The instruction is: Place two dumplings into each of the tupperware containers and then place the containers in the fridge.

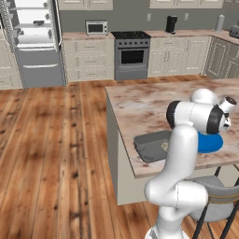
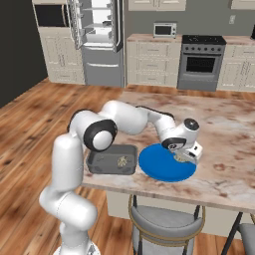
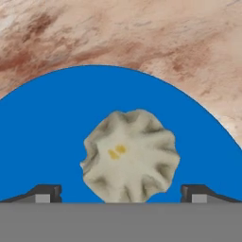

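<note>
A pale pleated dumpling (image 3: 130,156) lies on the round blue plate (image 3: 56,132). My gripper (image 3: 122,194) hangs open just over it, one dark fingertip on each side and neither touching. From the right base view the gripper (image 2: 185,158) is low over the plate's right part (image 2: 159,167). Left of the plate stands a dark grey tupperware container (image 2: 102,162) with one dumpling (image 2: 122,160) inside; the same container (image 1: 148,147) and dumpling (image 1: 164,145) show in the left base view. The fridge (image 1: 35,46) stands open across the room, also seen as the fridge (image 2: 99,40).
The plate and container sit near the front edge of the marble island counter (image 2: 224,129). A stool (image 2: 167,224) stands under that edge. An oven (image 1: 131,56) and a microwave (image 1: 96,28) line the back wall. Wood floor (image 1: 56,140) lies between island and fridge.
</note>
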